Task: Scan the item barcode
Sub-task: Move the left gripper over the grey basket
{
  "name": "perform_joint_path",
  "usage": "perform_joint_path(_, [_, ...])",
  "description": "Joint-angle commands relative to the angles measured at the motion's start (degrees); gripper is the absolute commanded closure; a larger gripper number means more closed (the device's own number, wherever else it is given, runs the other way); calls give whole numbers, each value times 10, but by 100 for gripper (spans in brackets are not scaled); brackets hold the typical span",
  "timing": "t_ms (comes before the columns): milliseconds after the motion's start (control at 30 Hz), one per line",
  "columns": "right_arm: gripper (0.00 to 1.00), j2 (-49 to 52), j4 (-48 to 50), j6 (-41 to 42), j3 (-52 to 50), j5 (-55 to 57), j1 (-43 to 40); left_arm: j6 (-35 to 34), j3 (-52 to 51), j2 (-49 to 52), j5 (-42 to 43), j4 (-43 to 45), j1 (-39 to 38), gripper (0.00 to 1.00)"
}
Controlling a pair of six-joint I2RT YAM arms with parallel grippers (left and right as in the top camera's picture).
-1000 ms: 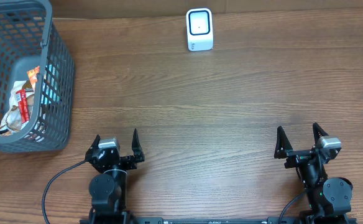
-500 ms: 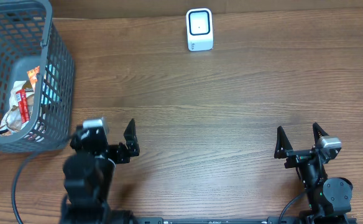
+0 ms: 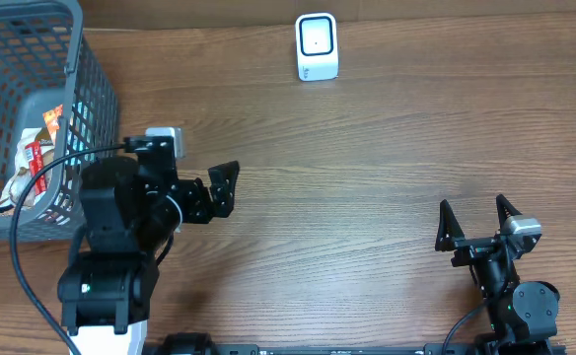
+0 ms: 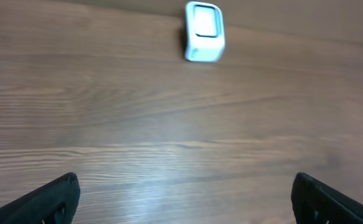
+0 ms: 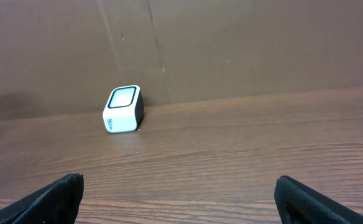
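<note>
Bare wooden table [image 3: 367, 168] lies open across the whole middle and right, with only a small white scanner [image 3: 317, 46] standing at the far edge. A tall grey mesh basket [image 3: 96, 118], open at the top, fills the far left corner. The left arm [image 3: 110, 217] stands just beside its right wall.

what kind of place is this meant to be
Most likely a mock shop checkout rigged on a test bench: a grey shopping basket holding packaged snacks, a small white barcode scanner standing on the wooden table, and a plain cardboard backdrop.
</note>
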Motion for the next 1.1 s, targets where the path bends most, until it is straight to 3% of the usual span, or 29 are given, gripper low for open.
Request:
perform_joint_path(0, [0,-2,3,-2,-6,3,-2,32,17,-3,91,19,-6,6])
perform_joint_path(33, [0,-2,3,-2,-6,3,-2,29,22,-3,92,20,-6,23])
perform_joint_path(100, [0,-2,3,-2,-6,3,-2,5,39,4,84,15,-6,38])
perform_joint_path(233, [0,-1,3,-2,-6,3,-2,-17,99,33,57,-17,-6,41])
perform_joint_path(467, [0,-2,3,-2,-6,3,-2,-19,259,137,-80,-133,-6,41])
perform_joint_path(567, [0,-1,3,-2,-6,3,-2,-16,332,189,-106,-186,-6,40])
perform_joint_path(667, [0,-2,3,-2,-6,3,-2,-1,391,234,-106,-230,-6,32])
perform_joint_path(767, [0,-2,3,-2,-6,3,-2,0,399,248,-106,-245,-6,19])
perform_joint_path(1067, [0,-2,3,-2,-6,3,-2,17,399,257,-172,-269,-6,1])
